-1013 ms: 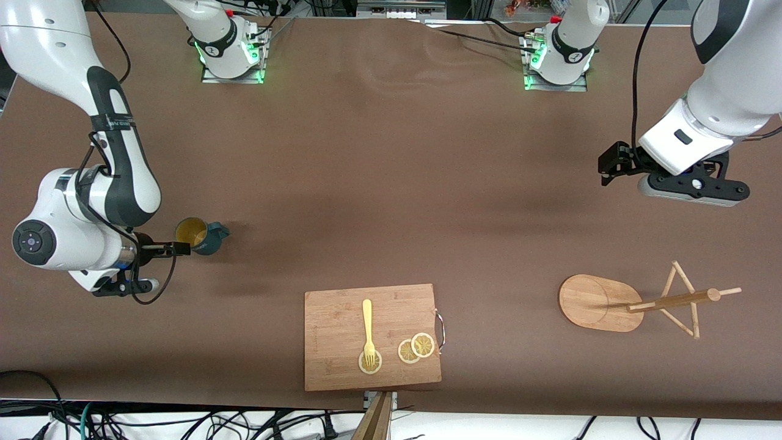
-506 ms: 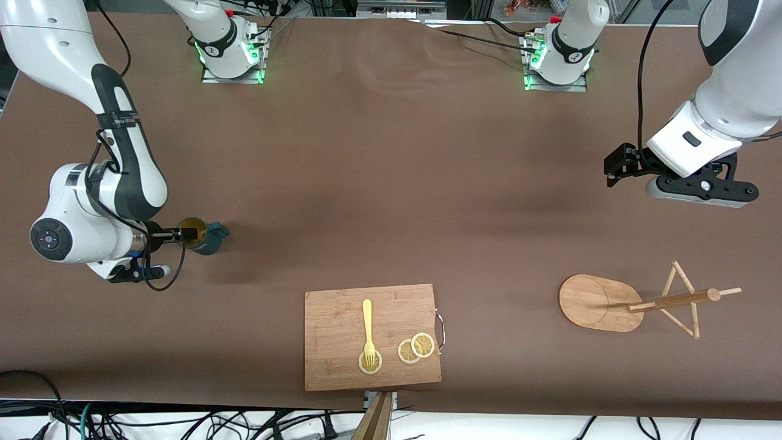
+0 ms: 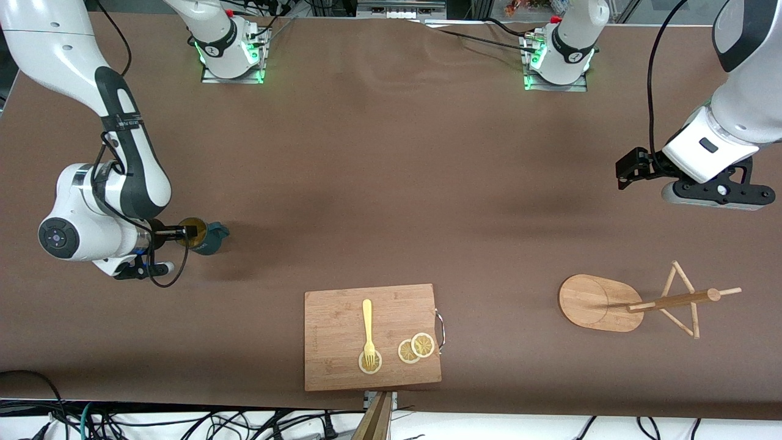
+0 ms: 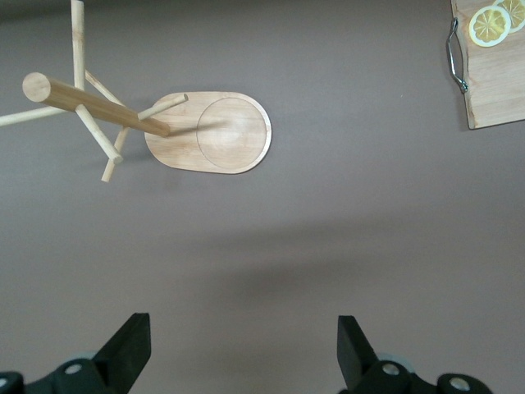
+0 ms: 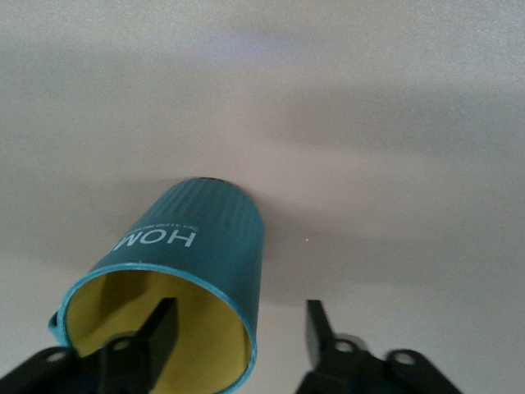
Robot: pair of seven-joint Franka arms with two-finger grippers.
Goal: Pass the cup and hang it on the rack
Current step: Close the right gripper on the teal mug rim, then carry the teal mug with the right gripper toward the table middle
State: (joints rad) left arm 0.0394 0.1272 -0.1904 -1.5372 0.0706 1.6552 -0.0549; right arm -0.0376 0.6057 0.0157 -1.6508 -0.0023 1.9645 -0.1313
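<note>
The cup (image 3: 206, 238), dark teal with a yellow inside, stands on the table toward the right arm's end. My right gripper (image 3: 190, 232) is at its rim and straddles the wall. In the right wrist view one finger (image 5: 160, 324) is inside the cup (image 5: 201, 234) and the other is outside, with a gap on each side of the wall. The rack (image 3: 666, 301) stands toward the left arm's end, its oval base (image 4: 213, 131) on the table. My left gripper (image 3: 623, 174) hangs open and empty over bare table, its fingertips (image 4: 135, 328) wide apart.
A wooden cutting board (image 3: 336, 330) lies near the front edge in the middle, with a yellow fork (image 3: 367, 324) and lemon slices (image 3: 416, 348) on it. The board's corner (image 4: 496, 90) also shows in the left wrist view. Cables run along the front edge.
My right gripper moved in over the cup's rim and its fingers have narrowed around the wall. My left arm drifted toward its own end of the table.
</note>
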